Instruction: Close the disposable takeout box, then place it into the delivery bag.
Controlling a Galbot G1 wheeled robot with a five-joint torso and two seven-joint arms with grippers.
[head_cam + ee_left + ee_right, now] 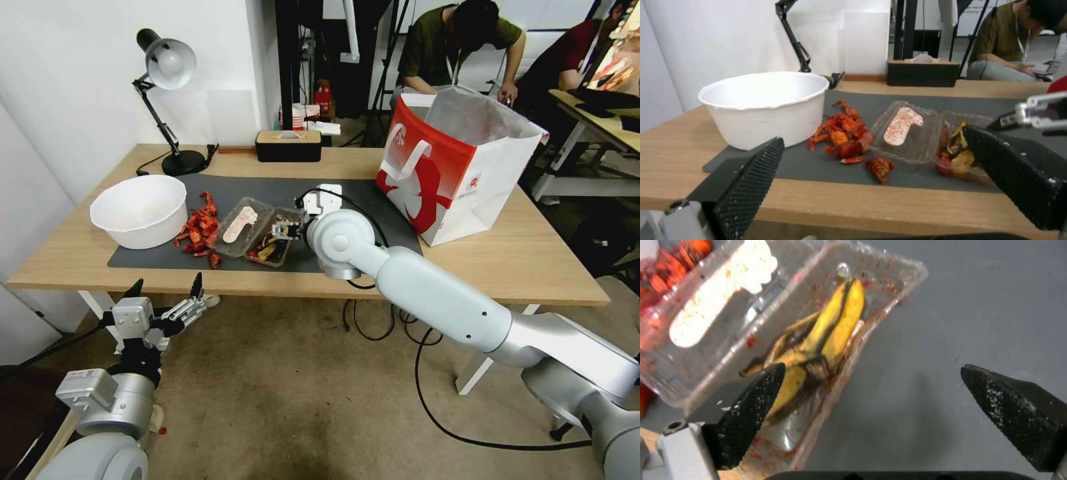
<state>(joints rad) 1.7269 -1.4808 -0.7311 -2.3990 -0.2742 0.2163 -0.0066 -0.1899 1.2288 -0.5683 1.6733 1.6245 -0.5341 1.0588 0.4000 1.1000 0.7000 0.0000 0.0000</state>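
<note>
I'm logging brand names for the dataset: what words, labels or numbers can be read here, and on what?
No text can be read.
Delivery bag: a small red mark on its white side, too small to read; the red front bears a white figure, no letters.
Takeout box: no label.

bowl (139, 210) left, box (255, 230) mid, bag (460, 167) right

- The right arm reaches far forward over the table (547, 267), elbow low and wrist bent down.
- The right claw (871, 390) hangs close above the mat with its two black fingers (753, 400) spread wide; one fingertip is over the box's edge.
- The left arm is tucked low in front of the table edge, and the left claw (167, 290) points forward with its fingers wide apart.
</note>
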